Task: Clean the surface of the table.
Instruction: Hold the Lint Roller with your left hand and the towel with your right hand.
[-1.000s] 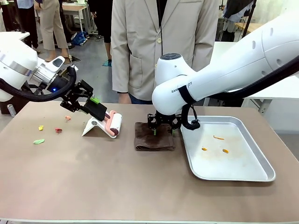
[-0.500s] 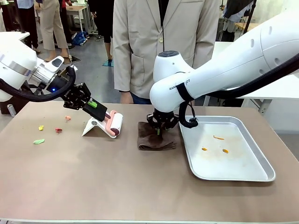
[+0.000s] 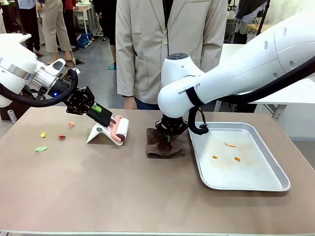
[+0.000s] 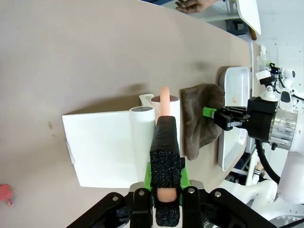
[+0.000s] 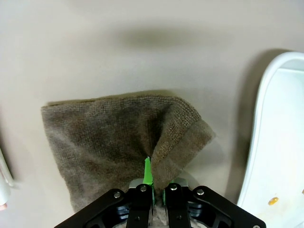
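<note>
Left gripper (image 3: 105,115) clamps the lint roller (image 3: 122,131); right gripper (image 3: 168,138) pinches the cloth (image 3: 165,150). Wiping toward three o'clock may snag the tray (image 3: 256,169).

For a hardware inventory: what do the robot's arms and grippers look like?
The left arm and right arm are glossy white, rounded, with black cables at the wrists; the right bears black lettering. The left gripper and right gripper are black with green pads.
</note>
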You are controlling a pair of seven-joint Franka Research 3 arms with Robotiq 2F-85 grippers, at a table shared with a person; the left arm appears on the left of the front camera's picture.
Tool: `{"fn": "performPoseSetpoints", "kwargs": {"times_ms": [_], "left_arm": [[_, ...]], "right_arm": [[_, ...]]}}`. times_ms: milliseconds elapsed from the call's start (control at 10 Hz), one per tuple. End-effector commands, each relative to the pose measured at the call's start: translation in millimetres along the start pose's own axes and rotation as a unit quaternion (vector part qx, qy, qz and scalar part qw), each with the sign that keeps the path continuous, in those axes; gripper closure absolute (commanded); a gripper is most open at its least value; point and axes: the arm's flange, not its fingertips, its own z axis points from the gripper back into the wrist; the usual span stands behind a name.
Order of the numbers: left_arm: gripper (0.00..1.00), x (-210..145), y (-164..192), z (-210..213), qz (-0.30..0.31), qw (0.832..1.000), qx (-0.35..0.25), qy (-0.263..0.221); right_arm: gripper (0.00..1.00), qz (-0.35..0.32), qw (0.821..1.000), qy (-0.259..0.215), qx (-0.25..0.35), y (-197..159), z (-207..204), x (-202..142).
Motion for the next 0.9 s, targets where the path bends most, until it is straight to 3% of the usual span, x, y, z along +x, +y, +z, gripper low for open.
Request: {"fn": "performPoseSetpoints", "kwargs": {"times_ms": [0,400,800], "left_arm": [[1.0,-0.6,0.2,5.1,-0.013,1.0,-0.023,-0.007],[1.0,-7.5,-3.5,16.9,-0.026,0.998,-0.064,0.0],[1.0,-17.9,-4.1,34.6,0.008,0.994,-0.109,0.008]], "right_arm": [[1.0,-0.014,1.0,0.019,0.005,-2.1,-9.4,2.8],[1.0,-0.033,0.992,0.036,0.117,-29.9,12.8,1.2],[1.0,-0.034,0.956,0.079,0.281,-61.5,31.2,-9.4]]}}
